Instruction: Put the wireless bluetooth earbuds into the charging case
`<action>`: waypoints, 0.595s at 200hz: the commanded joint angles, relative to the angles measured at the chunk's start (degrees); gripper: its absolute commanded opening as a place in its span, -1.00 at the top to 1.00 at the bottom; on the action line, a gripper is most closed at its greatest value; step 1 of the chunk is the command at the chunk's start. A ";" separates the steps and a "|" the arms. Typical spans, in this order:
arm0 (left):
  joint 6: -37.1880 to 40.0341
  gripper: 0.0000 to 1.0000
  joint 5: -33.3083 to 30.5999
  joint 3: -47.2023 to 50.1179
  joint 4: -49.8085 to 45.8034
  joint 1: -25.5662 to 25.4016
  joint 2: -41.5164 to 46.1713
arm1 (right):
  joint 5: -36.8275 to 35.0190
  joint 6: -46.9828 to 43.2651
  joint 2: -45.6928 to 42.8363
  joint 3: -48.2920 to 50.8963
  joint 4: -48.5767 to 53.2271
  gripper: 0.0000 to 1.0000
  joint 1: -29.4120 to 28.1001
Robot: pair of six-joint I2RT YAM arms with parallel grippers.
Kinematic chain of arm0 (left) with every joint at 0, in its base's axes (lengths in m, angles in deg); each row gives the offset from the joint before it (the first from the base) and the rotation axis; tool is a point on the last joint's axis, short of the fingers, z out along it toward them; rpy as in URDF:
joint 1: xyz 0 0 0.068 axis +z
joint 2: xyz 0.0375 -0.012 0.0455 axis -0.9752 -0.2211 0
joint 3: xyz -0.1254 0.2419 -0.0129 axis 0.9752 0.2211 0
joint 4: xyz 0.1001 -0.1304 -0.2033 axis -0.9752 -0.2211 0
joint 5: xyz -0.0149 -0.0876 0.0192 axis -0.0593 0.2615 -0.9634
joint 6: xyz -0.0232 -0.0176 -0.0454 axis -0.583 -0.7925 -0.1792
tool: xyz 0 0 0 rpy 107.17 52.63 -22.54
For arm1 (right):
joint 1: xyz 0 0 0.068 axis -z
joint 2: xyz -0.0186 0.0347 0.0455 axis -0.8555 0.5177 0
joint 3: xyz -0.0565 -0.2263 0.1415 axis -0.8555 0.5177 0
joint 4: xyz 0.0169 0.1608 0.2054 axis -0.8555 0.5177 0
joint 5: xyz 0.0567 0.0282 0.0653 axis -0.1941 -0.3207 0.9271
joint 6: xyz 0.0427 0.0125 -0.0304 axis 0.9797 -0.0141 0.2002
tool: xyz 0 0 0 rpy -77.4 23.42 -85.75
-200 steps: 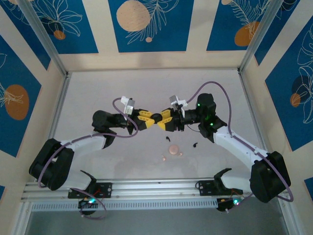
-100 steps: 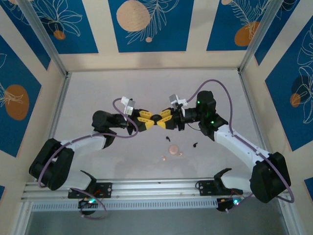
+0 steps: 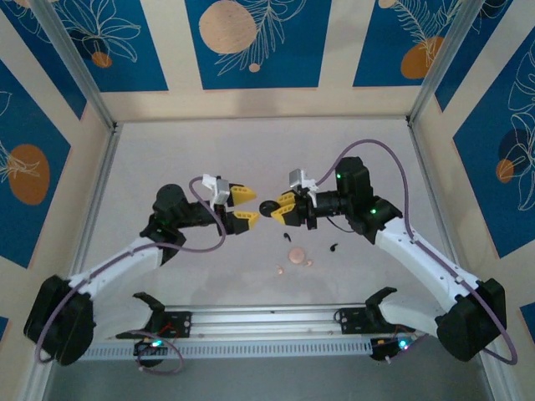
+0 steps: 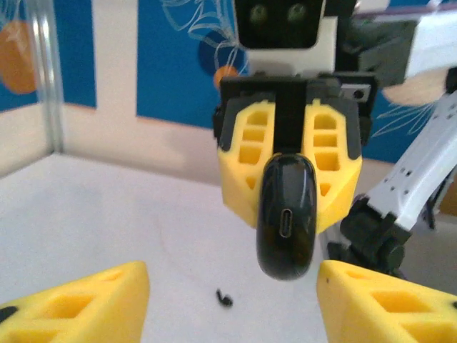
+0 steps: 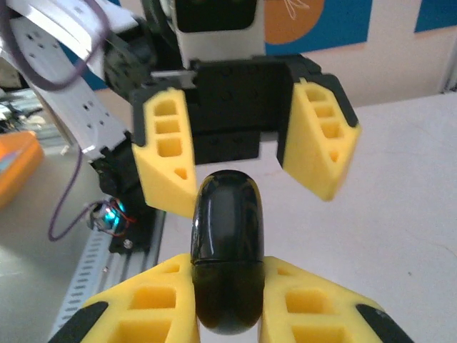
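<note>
Left gripper (image 3: 253, 204) is spread wide and faces the right gripper (image 3: 269, 210), which is clamped on the black charging case (image 4: 287, 214). The case's long axis runs out along the fingers toward the left arm, charging port (image 4: 285, 223) end leading. On the table (image 3: 167, 150), on the near side of the grippers, lie a black earbud (image 3: 287, 238), a second black earbud (image 3: 334, 246) further right, and pale pink specks (image 3: 281, 269) that are probably buds but too small to confirm.

Glossy black charging case (image 5: 227, 250), bright yellow fingers (image 5: 285, 282) on the right gripper (image 3: 276, 210), same yellow on the left gripper (image 3: 248, 205). Pale grey table (image 3: 251, 150), two black buds (image 3: 334, 247), pale pink buds (image 3: 281, 270). Walls (image 3: 251, 42): blue panels, white leaf outlines, orange discs, cream bands.
</note>
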 commanded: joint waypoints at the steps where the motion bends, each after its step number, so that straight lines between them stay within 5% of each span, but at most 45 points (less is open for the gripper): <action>1: 15.31 -0.31 -5.75 -3.17 -23.66 0.01 4.60 | -8.53 -6.95 0.76 -2.45 8.49 0.64 -1.74; 39: 27.06 -0.33 -8.19 -5.50 -37.76 0.01 6.89 | -16.69 -13.06 6.51 -7.75 15.12 0.64 -5.07; 119: 39.77 -0.30 -9.51 -9.06 -42.99 -0.03 -0.58 | -21.95 -20.15 14.29 -13.42 19.38 0.64 -7.54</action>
